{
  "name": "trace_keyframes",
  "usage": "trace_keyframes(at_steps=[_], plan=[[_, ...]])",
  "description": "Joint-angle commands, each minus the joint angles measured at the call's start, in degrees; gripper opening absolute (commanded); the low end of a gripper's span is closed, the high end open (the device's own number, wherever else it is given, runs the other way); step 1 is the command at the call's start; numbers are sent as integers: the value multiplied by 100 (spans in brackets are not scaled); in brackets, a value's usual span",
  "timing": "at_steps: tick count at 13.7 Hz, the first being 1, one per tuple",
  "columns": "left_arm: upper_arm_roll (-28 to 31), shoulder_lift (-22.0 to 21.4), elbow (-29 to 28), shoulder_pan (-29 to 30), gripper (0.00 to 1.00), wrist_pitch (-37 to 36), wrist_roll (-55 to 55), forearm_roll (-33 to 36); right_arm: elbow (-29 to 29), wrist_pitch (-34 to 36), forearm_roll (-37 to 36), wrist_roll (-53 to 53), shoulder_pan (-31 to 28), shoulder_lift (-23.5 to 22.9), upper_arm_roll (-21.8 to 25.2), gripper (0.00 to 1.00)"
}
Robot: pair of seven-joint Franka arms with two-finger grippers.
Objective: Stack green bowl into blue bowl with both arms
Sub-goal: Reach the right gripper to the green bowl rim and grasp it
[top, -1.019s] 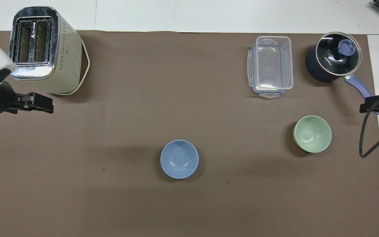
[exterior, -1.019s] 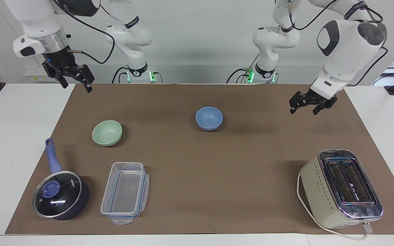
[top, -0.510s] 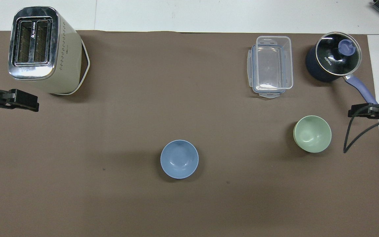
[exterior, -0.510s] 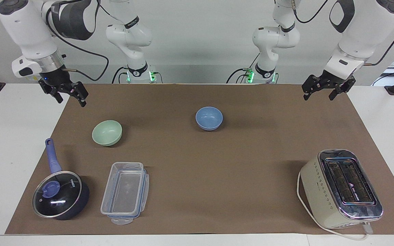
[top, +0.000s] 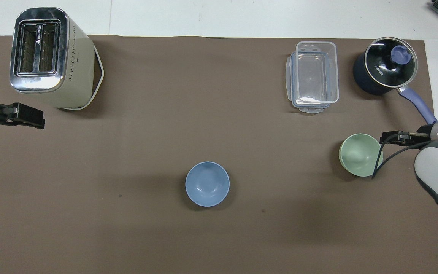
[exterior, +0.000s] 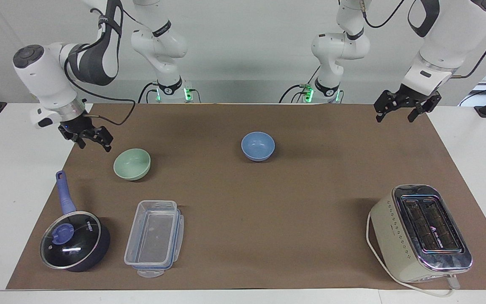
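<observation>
The right gripper (exterior: 92,141) is coming down, still well above the table, with its jaws apart and nothing between them, just beside the green bowl (exterior: 132,164) at the right arm's end of the table, not touching it. The left gripper (exterior: 407,110) waits raised over the mat's edge at the left arm's end, jaws apart too and empty.

The step in hand looks like the approach to the green bowl. The next move probably calls for bringing the right gripper's fingers over the bowl's rim, one inside and one outside, and closing there before any lift.

The blue bowl (exterior: 258,146) sits upright and empty near the middle of the brown mat (exterior: 268,202), well apart from the green one and slightly nearer the robots.

Count: two bowls, one lidded saucepan (exterior: 74,240), one clear plastic container (exterior: 154,237), one toaster (exterior: 421,233).
</observation>
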State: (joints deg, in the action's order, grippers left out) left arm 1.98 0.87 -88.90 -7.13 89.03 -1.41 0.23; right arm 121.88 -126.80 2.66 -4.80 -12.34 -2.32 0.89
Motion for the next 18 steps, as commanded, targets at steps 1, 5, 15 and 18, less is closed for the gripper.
trace_keyframes(at_steps=[1,5,15,18], plan=[[-40,45,110,71,100,-140,35,82,125,-213,121,-179,-32,-75,-27,100],[-40,45,110,62,100,-140,35,73,423,-555,121,-249,-40,-207,-27,100],[-40,45,110,71,100,-140,35,73,784,-855,148,-846,-67,-321,-36,100],[-40,45,110,62,100,-140,35,73,784,-837,148,-926,-67,-313,-27,79]])
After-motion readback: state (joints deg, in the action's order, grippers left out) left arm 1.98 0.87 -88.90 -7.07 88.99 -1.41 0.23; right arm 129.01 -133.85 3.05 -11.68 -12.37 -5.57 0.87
